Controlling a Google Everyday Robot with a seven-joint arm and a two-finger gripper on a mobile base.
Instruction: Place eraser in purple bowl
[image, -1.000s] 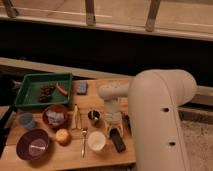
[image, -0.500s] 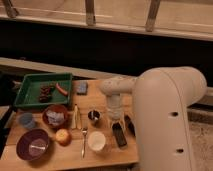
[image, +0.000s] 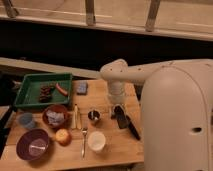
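Note:
The eraser, a small flat black block, is held above the right of the wooden table, right of a small metal cup. My gripper hangs from the white arm right over the eraser and holds its top end. The purple bowl stands at the table's front left corner, far left of the gripper, with only a pale glint inside.
A long black-handled utensil lies just right of the eraser. A white cup, a fork, an orange fruit, a reddish-brown bowl, a blue cup, a blue-grey block and a green tray fill the table.
The gripper has shifted slightly right and up with the eraser. The eraser now hangs above the table, held in the gripper. The black-handled utensil has come more fully into view.

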